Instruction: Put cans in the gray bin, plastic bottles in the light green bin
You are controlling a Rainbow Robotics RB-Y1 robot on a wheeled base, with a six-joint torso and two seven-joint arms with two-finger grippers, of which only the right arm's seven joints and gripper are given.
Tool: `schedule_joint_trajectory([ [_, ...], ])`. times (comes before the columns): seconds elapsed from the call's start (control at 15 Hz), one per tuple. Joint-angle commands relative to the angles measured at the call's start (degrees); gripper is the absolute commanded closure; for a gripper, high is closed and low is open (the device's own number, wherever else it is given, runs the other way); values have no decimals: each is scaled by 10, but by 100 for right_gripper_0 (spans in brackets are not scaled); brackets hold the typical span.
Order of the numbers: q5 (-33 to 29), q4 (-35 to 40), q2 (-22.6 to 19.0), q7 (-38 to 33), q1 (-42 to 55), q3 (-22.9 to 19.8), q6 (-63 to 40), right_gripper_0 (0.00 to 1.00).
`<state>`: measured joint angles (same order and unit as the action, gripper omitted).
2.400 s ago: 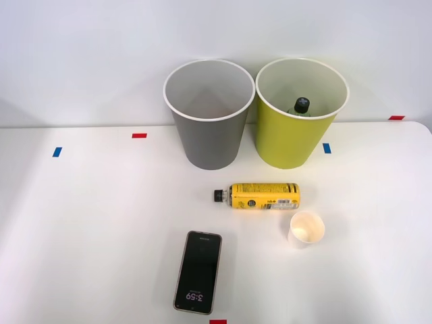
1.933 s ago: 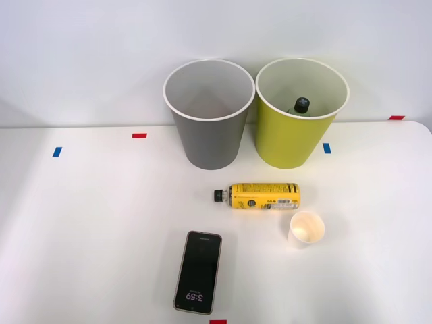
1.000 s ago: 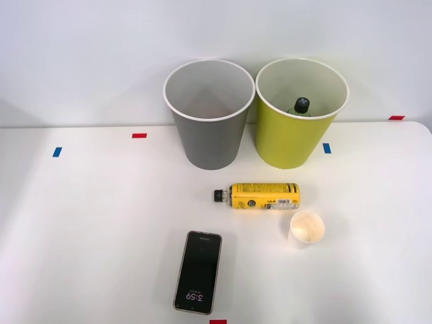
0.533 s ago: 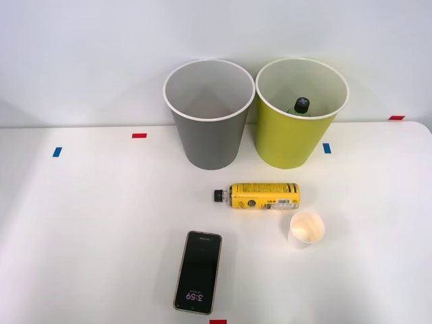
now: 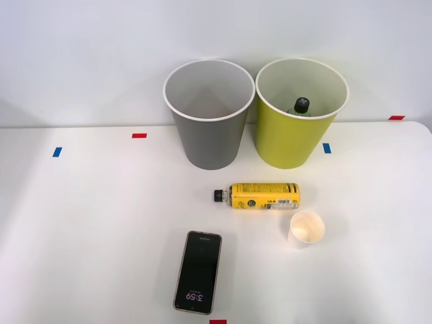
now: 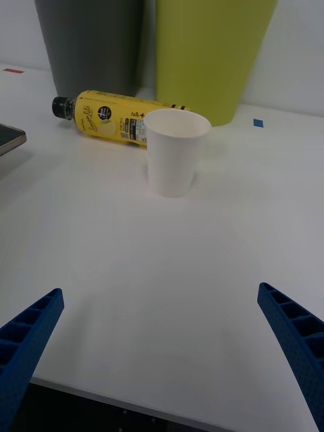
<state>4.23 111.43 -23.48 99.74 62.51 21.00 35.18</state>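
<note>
Nothing has shifted since the earlier frames. On the table point(image 5: 81, 223), the gray bin point(image 5: 208, 138) stands far, left of the light green bin point(image 5: 289, 138), where the dark green bottle point(image 5: 301, 106) already sits. The yellow bottle point(image 5: 263, 196) lies near both, just beyond the paper cup point(image 6: 175, 152); reaching over could topple that cup. The right gripper point(image 6: 162, 364) waits spread wide, seen from the wrist; the phone point(image 5: 198, 271) shows whole from the front.

dark green bottle point(image 5: 301, 106): only black cap and neck show above the light green bin point(image 5: 295, 139) rim, body hidden | phone point(image 6: 9, 138): cut by wrist-view edge, one corner visible | gray bin point(image 6: 94, 40): rim cut off in wrist view | yellow bottle point(image 6: 116, 116): base hidden behind paper cup point(image 6: 173, 152)
</note>
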Motion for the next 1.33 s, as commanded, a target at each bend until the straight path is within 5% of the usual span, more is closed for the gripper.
schedule_joint_trajectory([
  [0.07,9,101,-40,1,-1,-6,-122,0],
  [0.47,31,291,-99,-19,-46,-53,-398,0],
  [0.67,28,379,-133,-90,-103,-74,-570,0],
  [0.93,8,386,-192,-177,-248,-60,-823,0],
  [1.33,120,386,-259,-182,-438,-58,-913,0],
])
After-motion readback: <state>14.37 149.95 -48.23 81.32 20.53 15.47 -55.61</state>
